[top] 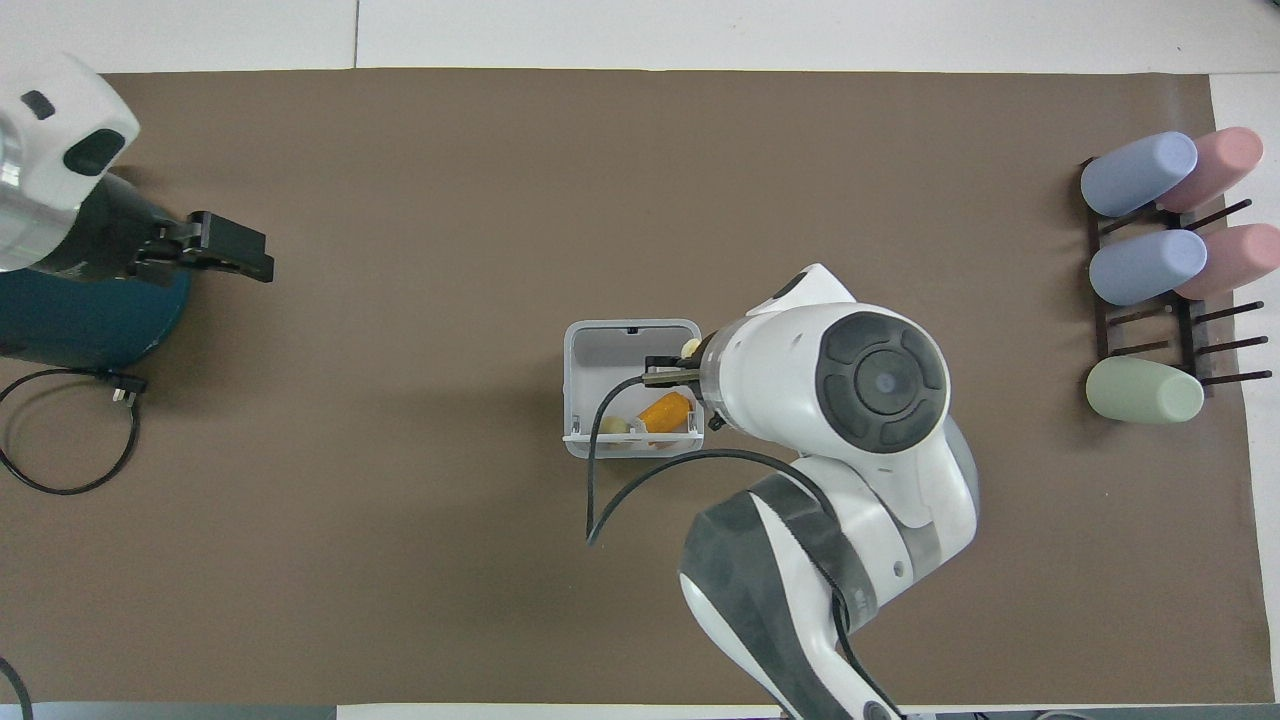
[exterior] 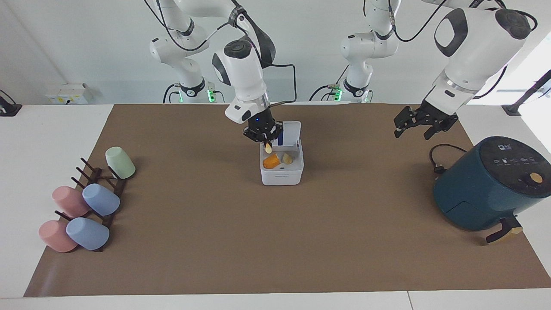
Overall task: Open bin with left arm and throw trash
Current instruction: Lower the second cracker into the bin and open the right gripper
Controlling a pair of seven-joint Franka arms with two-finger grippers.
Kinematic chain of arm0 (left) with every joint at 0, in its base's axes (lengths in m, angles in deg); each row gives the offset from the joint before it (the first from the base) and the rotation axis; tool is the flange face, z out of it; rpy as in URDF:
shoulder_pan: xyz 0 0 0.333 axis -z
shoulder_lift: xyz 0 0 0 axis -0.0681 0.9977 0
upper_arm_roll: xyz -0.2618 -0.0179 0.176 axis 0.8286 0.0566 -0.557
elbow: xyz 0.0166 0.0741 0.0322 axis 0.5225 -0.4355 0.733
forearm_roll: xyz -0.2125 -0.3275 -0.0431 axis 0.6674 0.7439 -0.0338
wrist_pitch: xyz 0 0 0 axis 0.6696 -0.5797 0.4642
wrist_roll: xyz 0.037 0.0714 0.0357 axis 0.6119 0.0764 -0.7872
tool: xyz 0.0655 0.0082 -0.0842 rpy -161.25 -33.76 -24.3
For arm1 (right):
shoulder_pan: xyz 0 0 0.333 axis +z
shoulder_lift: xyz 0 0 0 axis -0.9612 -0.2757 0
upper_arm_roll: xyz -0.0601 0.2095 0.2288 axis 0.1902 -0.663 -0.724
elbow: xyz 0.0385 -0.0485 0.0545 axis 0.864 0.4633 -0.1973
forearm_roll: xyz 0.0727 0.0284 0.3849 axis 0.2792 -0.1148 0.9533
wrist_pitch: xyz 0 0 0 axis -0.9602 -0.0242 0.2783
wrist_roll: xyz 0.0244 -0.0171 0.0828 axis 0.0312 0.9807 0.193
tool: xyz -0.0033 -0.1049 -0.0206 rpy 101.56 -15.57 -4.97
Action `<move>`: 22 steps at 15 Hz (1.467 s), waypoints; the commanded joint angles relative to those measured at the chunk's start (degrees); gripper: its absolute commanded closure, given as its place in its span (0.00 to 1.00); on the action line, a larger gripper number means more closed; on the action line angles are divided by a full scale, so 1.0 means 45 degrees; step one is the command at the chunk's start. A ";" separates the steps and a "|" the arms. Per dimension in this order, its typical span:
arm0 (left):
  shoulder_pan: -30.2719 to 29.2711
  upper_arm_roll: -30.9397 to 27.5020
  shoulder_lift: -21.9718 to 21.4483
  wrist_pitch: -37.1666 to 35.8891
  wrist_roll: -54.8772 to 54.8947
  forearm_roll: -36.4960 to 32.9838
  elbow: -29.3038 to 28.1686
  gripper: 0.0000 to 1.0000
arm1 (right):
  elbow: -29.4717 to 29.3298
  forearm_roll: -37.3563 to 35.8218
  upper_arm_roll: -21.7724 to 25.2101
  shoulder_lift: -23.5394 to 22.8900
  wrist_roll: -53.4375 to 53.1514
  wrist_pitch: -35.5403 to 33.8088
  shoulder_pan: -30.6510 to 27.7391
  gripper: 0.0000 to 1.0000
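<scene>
The white bin (exterior: 282,176) stands mid-table with its lid (exterior: 288,132) upright and open. Inside lie a bright orange piece (exterior: 271,162) and a pale yellow lump (exterior: 287,159). My right gripper (exterior: 267,144) hangs over the bin's opening, shut on a second pale yellow lump (exterior: 268,149). The overhead view shows the bin (top: 632,328), the orange piece (top: 665,408), a pale lump (top: 612,425) and the held lump (top: 689,348) at the right gripper (top: 678,368). My left gripper (exterior: 419,124) is open and empty, raised near the air fryer; it also shows in the overhead view (top: 235,250).
A dark teal air fryer (exterior: 490,185) with a black power cable (exterior: 439,159) stands at the left arm's end of the table. A dark rack with several pastel cups (exterior: 86,202) lies at the right arm's end. A brown mat (exterior: 275,241) covers the table.
</scene>
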 commanded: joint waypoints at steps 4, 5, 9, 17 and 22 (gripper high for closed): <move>0.0032 0.0208 -0.1731 -0.0771 0.0085 -0.1157 -0.1822 0.00 | -0.0262 0.0266 0.0022 -0.0460 0.0053 0.0150 0.0243 0.00; 0.0265 0.0209 -0.1654 -0.0967 0.0085 -0.1665 -0.1666 0.00 | -0.0262 0.0266 0.0022 -0.0460 0.0054 0.0150 0.0243 0.00; 0.0424 0.0170 -0.1069 -0.1670 -0.0246 -0.1748 -0.0301 0.00 | -0.0514 0.0266 0.0022 -0.0499 0.0015 -0.0123 0.0263 0.00; 0.0073 0.0150 -0.1340 -0.0637 -0.0364 -0.1084 -0.1001 0.00 | -0.0614 0.0051 0.0042 -0.0364 0.0189 -0.0182 0.0147 0.00; -0.0006 0.0150 -0.1535 -0.0851 -0.0364 -0.1065 -0.1001 0.00 | -0.0633 -0.0358 0.0178 0.0495 0.1124 -0.1020 -0.1296 0.00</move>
